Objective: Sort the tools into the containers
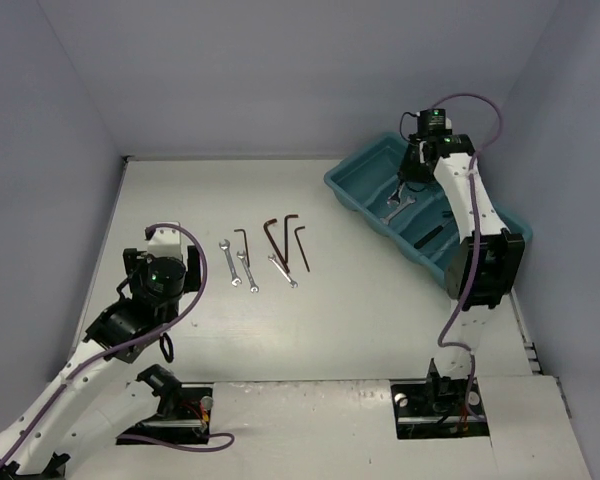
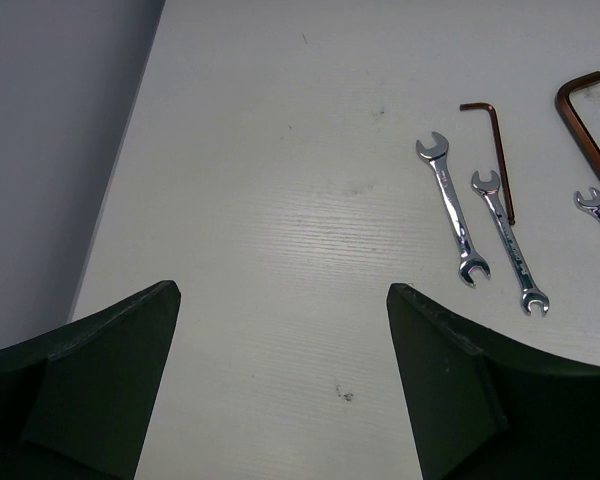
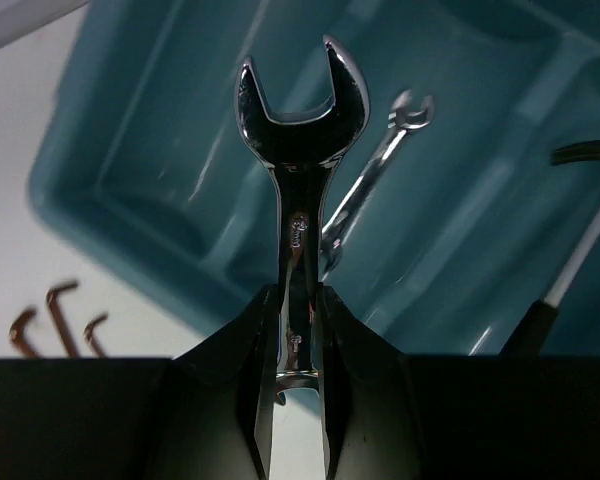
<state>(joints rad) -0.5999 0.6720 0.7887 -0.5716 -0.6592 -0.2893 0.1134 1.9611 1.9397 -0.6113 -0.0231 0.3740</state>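
My right gripper (image 3: pixel 298 300) is shut on a silver wrench (image 3: pixel 300 150) that sticks out ahead of the fingers, above the teal tray (image 3: pixel 130 170). In the top view this gripper (image 1: pixel 406 186) hangs over the second compartment from the far-left end of the tray (image 1: pixel 352 185). A second wrench (image 3: pixel 372 180) lies in that compartment. On the table lie three silver wrenches (image 1: pixel 227 262) (image 1: pixel 247 270) (image 1: pixel 283 270) and several dark hex keys (image 1: pixel 292 232). My left gripper (image 1: pixel 170 272) is open and empty, left of them, and its wrist view (image 2: pixel 283 300) shows wrenches (image 2: pixel 452 212) (image 2: pixel 508 243) ahead to the right.
A black-handled hammer lies in a nearer tray compartment; its thin pale shaft shows in the right wrist view (image 3: pixel 575 265). Grey walls close the table at the left, back and right. The hex keys (image 2: pixel 498 160) lie among and beside the wrenches.
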